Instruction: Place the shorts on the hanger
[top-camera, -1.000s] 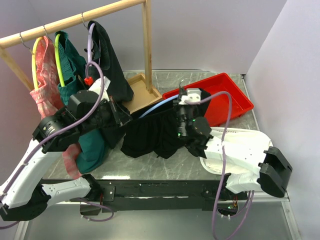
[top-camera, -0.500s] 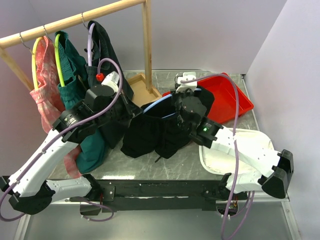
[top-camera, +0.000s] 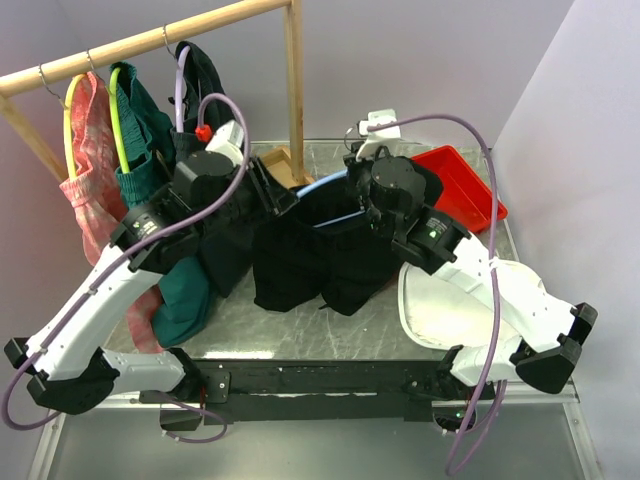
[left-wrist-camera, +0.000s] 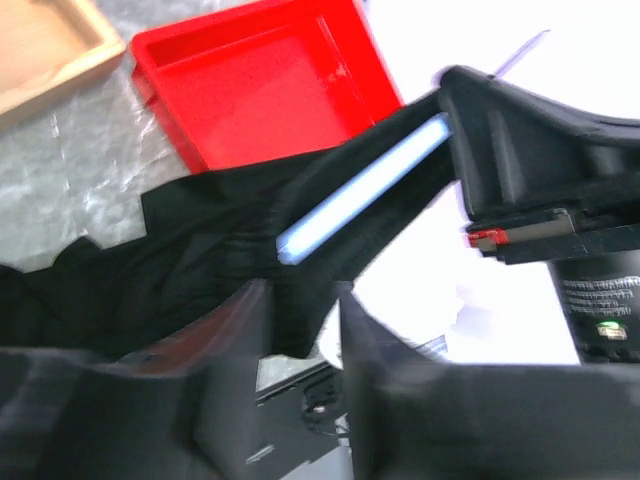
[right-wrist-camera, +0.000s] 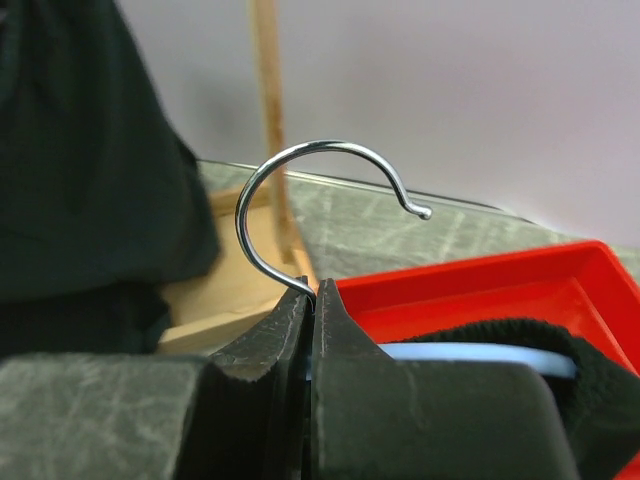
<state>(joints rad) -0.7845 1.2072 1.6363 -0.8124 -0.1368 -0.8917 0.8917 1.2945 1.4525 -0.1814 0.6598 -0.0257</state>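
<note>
Right wrist: right fingers (right-wrist-camera: 262, 345) tight on pale-blue hanger (right-wrist-camera: 480, 356), limp black shorts (left-wrist-camera: 180, 265) draped over it.

The wooden post (top-camera: 294, 90) and the red tray (top-camera: 465, 185) stood close behind the hanging shorts (top-camera: 320, 260); in front, the desk (top-camera: 300, 335) looked free, though partly hidden.

Black shorts (top-camera: 320, 265) hung draped over the light blue hanger (left-wrist-camera: 360, 190), its hook base pinched in the right hand (right-wrist-camera: 310, 300).

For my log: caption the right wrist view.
Right hand shut on light blue hanger below its metal hook, black shorts draped over it, red tray behind.
</note>
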